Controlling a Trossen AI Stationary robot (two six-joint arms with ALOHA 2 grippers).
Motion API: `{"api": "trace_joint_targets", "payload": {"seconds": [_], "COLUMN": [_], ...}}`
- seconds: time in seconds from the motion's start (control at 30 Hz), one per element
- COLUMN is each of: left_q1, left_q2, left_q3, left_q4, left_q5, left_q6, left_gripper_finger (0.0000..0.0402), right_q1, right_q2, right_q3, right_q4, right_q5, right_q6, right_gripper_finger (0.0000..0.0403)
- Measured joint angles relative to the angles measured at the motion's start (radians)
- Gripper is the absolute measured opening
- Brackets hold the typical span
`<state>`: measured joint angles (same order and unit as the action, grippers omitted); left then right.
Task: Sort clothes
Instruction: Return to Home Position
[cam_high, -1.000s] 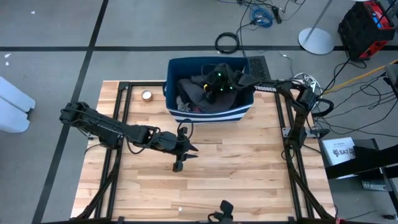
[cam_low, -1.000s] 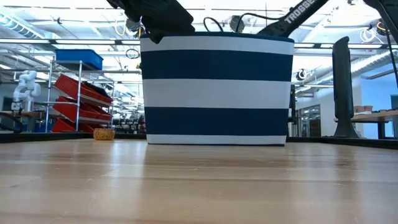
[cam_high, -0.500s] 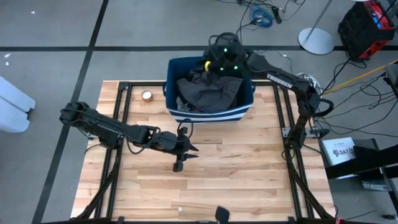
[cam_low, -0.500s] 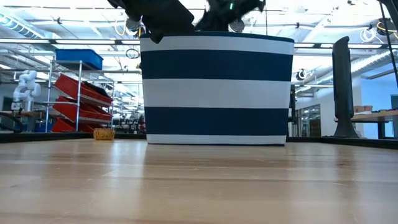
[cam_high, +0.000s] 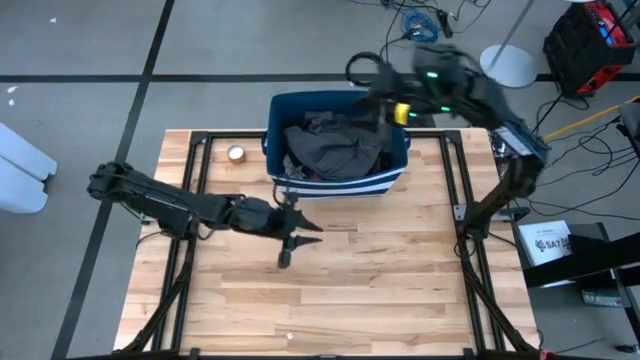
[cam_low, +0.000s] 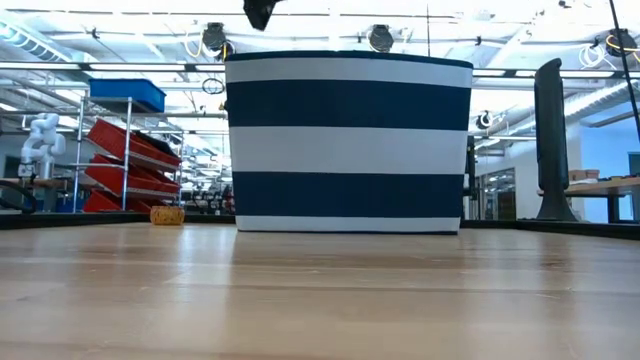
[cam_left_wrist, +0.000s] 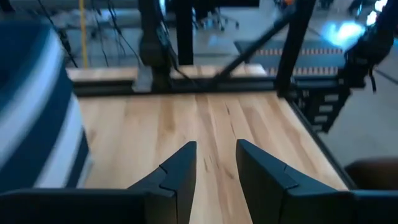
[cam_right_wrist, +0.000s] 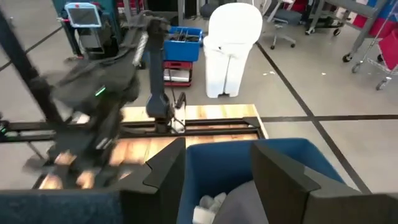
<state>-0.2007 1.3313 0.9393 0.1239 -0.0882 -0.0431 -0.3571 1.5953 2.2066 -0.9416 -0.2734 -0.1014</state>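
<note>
Reaching well above the bench (cam_high: 380, 270) on the left, the left end effector (cam_left_wrist: 214, 144) is holding its fingers apart with nothing between them, just short of the striped bin (cam_high: 340, 186). Lying heaped inside that bin, the clothes (cam_high: 335, 145) are showing mostly dark grey, and every garment in view is sitting there. Over the bin's far right corner the right end effector (cam_right_wrist: 217, 152) is hovering high, fingers spread and empty. Sorting is looking finished, so the step in hand is probably the return to rest. Next, both arms are needing to fold back toward their bases, the right one clearing the rim without snagging cloth.
</note>
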Motion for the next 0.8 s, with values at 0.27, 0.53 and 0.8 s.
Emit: {"api": "trace_joint_targets", "payload": {"seconds": [0.27, 0.53, 0.8], "left_q1": [0.044, 0.108, 0.137], "left_q2": [-0.163, -0.317, -0.398], "left_q3": [0.003, 0.003, 0.003], "left_q4": [-0.058, -0.222, -0.401], "left_q5": [0.002, -0.034, -0.083], "left_q6": [0.059, 0.06, 0.06], "left_gripper_finger": [0.0123, 0.0123, 0.0123], "right_q1": [0.078, 0.19, 0.275], "right_q2": [-0.144, -0.283, -0.578], "right_q3": [-0.001, -0.114, -0.639], "right_q4": [-0.22, -0.301, -0.005], "right_q5": [0.042, 0.131, 0.201], "right_q6": [0.014, 0.053, 0.099], "right_gripper_finger": [0.0166, 0.0166, 0.0166]}}
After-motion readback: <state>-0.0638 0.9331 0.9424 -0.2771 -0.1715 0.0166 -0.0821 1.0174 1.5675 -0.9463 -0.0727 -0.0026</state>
